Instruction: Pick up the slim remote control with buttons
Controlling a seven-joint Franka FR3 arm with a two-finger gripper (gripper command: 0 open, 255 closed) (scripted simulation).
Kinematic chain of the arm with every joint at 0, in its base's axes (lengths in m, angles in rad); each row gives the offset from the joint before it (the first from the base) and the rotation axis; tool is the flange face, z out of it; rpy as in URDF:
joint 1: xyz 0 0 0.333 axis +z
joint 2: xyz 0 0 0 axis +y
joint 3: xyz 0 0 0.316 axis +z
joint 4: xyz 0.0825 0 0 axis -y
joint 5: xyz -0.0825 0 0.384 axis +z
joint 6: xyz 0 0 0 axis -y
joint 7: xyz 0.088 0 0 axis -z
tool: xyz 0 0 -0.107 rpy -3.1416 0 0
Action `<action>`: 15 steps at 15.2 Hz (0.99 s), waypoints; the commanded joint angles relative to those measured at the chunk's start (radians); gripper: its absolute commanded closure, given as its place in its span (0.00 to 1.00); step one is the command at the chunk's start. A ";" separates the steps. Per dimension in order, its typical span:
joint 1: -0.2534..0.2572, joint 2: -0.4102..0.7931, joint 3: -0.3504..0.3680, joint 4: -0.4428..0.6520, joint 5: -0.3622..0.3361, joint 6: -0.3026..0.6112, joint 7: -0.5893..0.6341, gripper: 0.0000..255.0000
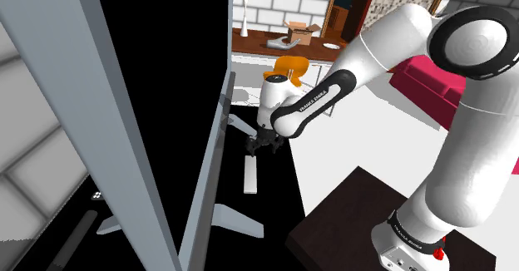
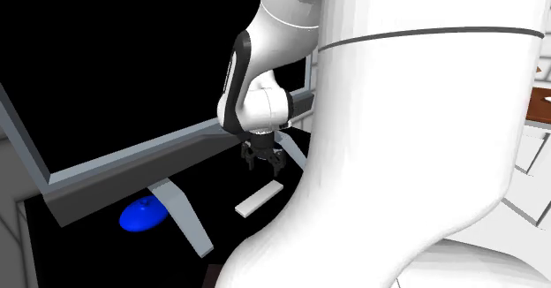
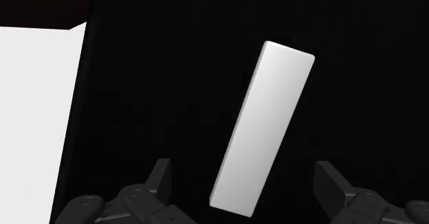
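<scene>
Beneath your black gripper (image 3: 244, 176), jaws apart, the slim white rectangular remote (image 3: 265, 123) lies skewed; closing may pivot it

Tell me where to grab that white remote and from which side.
Grip the remote mid-length across its narrow width, coming straight down from above: it lies flat, long and slim, with both long sides free, and the open gripper hangs over it.
</scene>
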 commanded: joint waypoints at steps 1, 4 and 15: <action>0.023 0.092 -0.023 0.051 -0.040 0.030 0.058 0.00; 0.058 0.213 -0.059 0.133 -0.072 0.055 0.118 0.00; 0.115 0.442 -0.122 0.272 -0.112 0.134 0.188 0.00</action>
